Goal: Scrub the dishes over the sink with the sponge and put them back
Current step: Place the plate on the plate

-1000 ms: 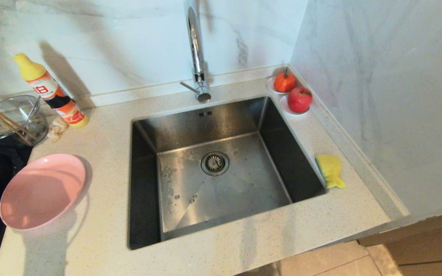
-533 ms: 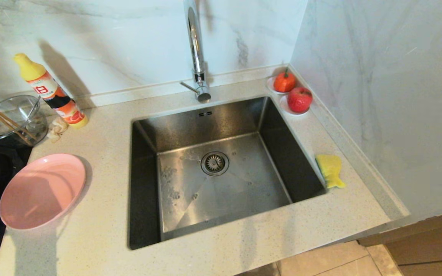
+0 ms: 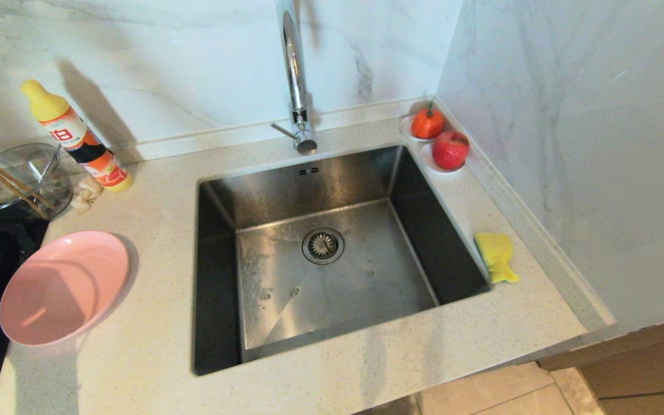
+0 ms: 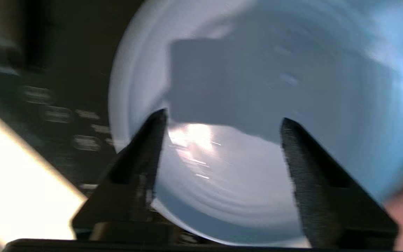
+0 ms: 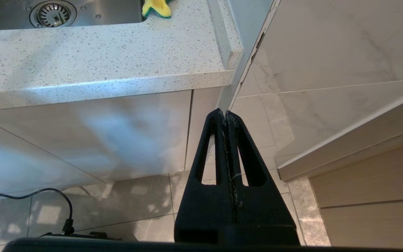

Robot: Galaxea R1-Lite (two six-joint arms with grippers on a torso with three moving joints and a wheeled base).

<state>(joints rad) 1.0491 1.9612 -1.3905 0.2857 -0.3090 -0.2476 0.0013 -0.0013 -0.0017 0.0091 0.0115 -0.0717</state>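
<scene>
Under left hand (spread): blue plate

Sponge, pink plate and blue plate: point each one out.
sponge (image 3: 496, 255): head view, yellow top face.
pink plate (image 3: 61, 288): head view, centre of bowl.
blue plate (image 4: 257, 105): left wrist view, inner surface.

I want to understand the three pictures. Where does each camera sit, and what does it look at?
Head: high, looking down at sink, pink plate, sponge; no arm shows.
Left wrist: behind the open left pincer, above the blue plate.
Right wrist: low, behind the shut right pincer, facing the cabinet.
Shared by head and right wrist: sponge, drain.
</scene>
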